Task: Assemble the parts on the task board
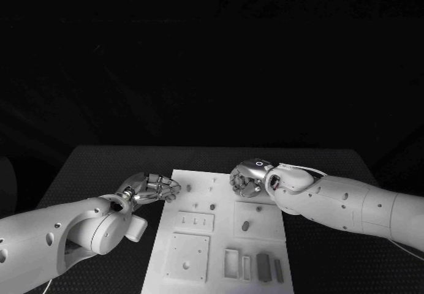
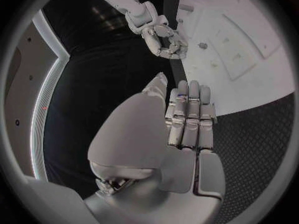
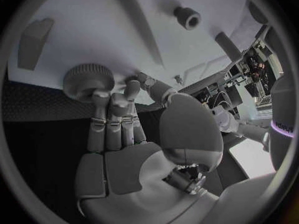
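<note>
meanwhile the right hand (image 3: 118,129) pinches a round knurled part (image 3: 88,80) over the task board (image 1: 196,184), left hand (image 1: 152,187) fingers curled empty

Left hand (image 1: 152,187) empty, fingers together; right hand (image 1: 250,178) curled, fingertips pinching.

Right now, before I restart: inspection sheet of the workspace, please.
Surface: black table, textured top.
Job's things: white task board mid-table; grey parts in a row at its near edge; knurled round part on the board.
Clutter: nothing seen.
Hands: left hand at the board's left edge, holding nothing; right hand over the far right of the board, fingertips on the knurled part, grip unclear.
Cables: thin white cable along the right arm.
Surroundings: dark backdrop, equipment and bright lit areas beyond the table.
</note>
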Available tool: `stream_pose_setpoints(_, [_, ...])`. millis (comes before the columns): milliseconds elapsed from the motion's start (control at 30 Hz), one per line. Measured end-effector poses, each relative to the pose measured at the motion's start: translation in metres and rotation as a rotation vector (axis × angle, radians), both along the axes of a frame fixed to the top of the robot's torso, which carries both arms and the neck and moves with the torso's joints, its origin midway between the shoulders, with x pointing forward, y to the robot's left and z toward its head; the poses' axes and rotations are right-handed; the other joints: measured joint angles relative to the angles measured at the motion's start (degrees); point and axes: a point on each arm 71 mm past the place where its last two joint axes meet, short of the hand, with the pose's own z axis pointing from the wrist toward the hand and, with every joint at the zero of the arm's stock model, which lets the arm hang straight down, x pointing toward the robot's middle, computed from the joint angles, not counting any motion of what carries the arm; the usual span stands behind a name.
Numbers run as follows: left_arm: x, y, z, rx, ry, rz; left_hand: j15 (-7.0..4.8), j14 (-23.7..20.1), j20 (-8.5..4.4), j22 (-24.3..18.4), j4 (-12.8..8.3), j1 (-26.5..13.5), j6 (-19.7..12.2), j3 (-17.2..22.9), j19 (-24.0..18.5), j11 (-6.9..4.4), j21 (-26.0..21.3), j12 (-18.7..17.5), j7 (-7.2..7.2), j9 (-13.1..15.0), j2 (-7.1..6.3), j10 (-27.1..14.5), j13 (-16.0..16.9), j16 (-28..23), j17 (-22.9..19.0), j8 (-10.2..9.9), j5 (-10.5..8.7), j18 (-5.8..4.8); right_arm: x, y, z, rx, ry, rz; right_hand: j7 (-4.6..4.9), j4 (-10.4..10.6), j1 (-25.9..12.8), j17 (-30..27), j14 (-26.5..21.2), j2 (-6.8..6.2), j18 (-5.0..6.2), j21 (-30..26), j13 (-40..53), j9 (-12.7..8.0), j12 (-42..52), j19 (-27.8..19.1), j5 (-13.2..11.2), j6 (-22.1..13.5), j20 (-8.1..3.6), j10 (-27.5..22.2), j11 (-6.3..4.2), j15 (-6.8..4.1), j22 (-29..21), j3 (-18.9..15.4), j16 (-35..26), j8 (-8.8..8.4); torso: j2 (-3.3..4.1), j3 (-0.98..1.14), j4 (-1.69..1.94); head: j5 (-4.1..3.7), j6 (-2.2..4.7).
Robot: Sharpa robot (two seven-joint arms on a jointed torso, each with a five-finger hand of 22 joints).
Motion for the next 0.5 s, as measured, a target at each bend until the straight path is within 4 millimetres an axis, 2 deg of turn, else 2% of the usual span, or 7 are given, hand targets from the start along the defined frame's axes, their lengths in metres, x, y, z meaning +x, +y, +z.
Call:
stream_pose_setpoints(200, [0.0004,0.0005,-0.0001,0.001,0.000,0.001,0.00,0.00,0.00,0.00,0.00,0.00,0.00,0.00,0.00,0.00,0.00,0.00,0.00,0.00,0.00,0.00,0.00,0.00,0.05,0.00,0.00,0.00,-0.0005,-0.0016,0.0001,-0.003,-0.005,-0.003,-0.51,-0.01,0.77,0.82,0.58,0.07,0.02,1.36,0.80,0.26,0.94,0.53,-0.23,1.36,-0.54,1.13,-0.50,-0.57,0.00,1.86,1.53,0.60,0.03,0.02,0.00,-0.04,-0.01])
stream_pose_setpoints(500, [0.0005,0.0006,-0.0002,0.001,0.000,0.001,0.00,0.00,0.00,-0.01,0.00,0.00,0.21,0.00,0.00,0.00,0.00,-0.21,0.21,0.05,0.00,0.00,-0.01,0.00,0.05,0.00,0.00,-0.01,-0.0023,-0.0019,-0.0001,-0.004,-0.010,-0.004,-0.89,-0.10,0.80,1.64,0.70,0.10,0.10,2.79,1.79,0.49,2.02,0.84,-0.23,2.01,-0.84,1.73,-0.72,-0.68,0.01,2.73,2.72,0.76,0.08,0.02,0.01,-0.12,-0.01])
